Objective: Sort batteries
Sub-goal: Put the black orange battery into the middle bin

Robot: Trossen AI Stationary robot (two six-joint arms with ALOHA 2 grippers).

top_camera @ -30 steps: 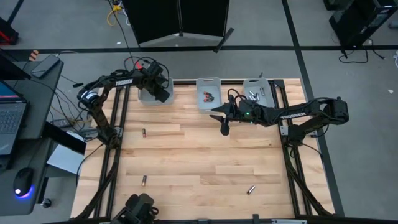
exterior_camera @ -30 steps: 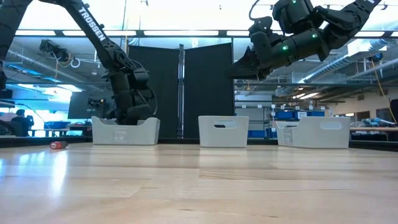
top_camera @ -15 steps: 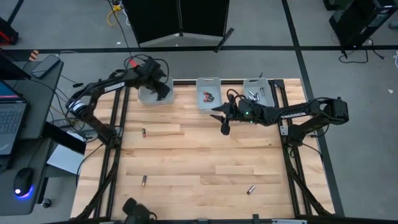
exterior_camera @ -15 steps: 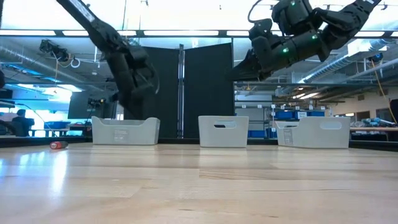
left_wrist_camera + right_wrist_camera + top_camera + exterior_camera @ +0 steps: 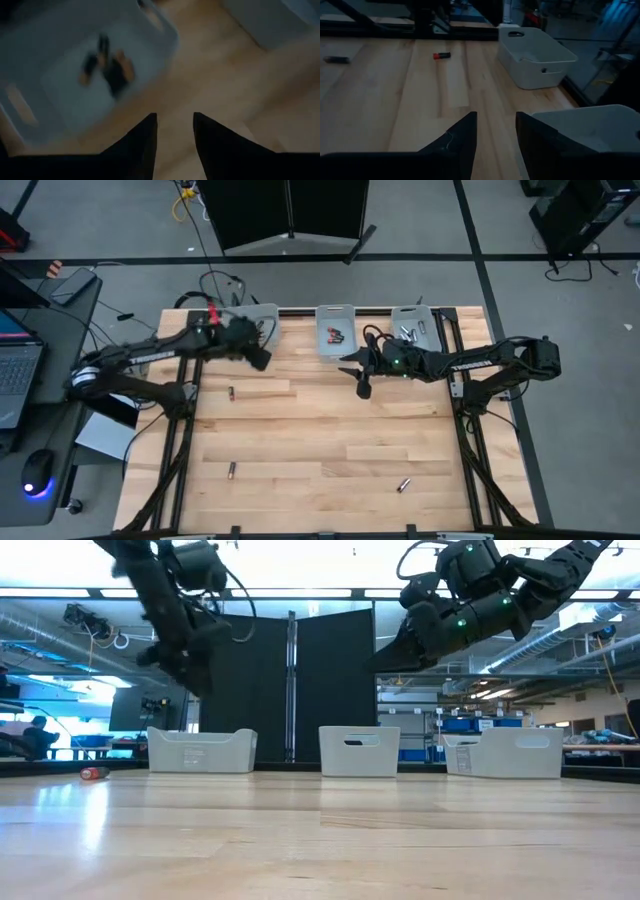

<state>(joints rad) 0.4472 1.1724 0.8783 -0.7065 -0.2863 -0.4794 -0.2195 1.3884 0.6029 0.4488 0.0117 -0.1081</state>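
Batteries [image 5: 231,393] loose on table [image 5: 320,440] — bins [image 5: 336,330] behind; both grippers [image 5: 262,360] released, empty.

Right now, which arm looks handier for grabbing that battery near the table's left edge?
Probably the left: its open, empty tool hangs just beyond that battery, while the right tool waits mid-table, much farther away.

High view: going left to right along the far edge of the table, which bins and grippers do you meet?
Left bin → left gripper, just in front of it → middle bin → right gripper → right bin.
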